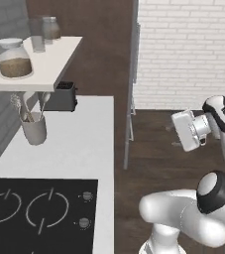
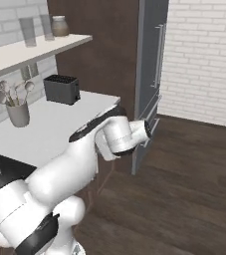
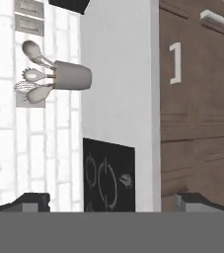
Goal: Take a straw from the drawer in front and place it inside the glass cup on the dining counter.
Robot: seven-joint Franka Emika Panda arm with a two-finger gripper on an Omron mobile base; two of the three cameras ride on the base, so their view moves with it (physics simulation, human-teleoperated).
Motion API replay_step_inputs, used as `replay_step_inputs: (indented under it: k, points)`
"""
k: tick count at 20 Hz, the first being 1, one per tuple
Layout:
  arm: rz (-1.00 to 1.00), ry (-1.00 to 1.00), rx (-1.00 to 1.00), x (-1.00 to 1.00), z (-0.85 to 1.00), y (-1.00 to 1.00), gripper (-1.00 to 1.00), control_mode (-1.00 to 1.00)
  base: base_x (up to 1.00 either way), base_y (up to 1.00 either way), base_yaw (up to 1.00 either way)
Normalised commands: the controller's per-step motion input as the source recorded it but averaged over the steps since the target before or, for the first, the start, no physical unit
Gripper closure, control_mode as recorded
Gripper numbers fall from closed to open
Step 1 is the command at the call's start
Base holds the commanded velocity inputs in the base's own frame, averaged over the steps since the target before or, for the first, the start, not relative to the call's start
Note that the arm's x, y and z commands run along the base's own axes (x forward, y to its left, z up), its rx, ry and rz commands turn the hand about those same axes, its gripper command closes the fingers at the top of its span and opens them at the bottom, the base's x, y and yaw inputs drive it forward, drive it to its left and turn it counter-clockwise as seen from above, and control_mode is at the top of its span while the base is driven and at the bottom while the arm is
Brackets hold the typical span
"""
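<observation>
Nearest the base cameras, the white arm bends upward and carries its gripper [image 1: 186, 130] out beyond the bench's [image 1: 79, 149] right edge, above the dark wood floor [image 2: 184, 189]. In the hand view the two finger tips [image 3: 32, 201] stand at opposite sides of the frame, so the jaws are fully open; nothing lies between them and they touch nothing. On the bench, a black cooktop [image 1: 39, 213] occupies the near left corner, a grey holder with spoons [image 1: 33, 126] stands near the left edge, and a black toaster [image 1: 64, 95] sits at the far edge beneath a wall shelf [image 1: 34, 64] bearing jars. Dark brown cabinet fronts [image 3: 197, 123] with a pale handle [image 3: 175, 63] fill the right of the hand view; which panel is the drawer cannot be told, and the straw is presumably shut inside it. Judged step: reaching to open the drawer. Done well, the open jaws should align squarely with a handle, close fully around it, and then pull straight outward.
</observation>
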Motion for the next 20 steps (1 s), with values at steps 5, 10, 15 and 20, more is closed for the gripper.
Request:
replay_step_inputs:
  k: [5,10,15,20]
  points:
    - [0.07,-0.01,0.11,0.61,-1.00,0.18,-1.00,-1.00,0.00,0.00,0.00]
    - [0.07,-0.05,0.05,0.33,-1.00,0.53,-1.00,-1.00,0.00,0.00,0.00]
    - [0.06,-0.09,0.13,0.15,-0.84,0.45,-1.00,-1.00,0.00,0.00,0.00]
    - [0.01,-0.14,0.18,0.28,-0.51,0.37,-1.00,-1.00,0.00,0.00,0.00]
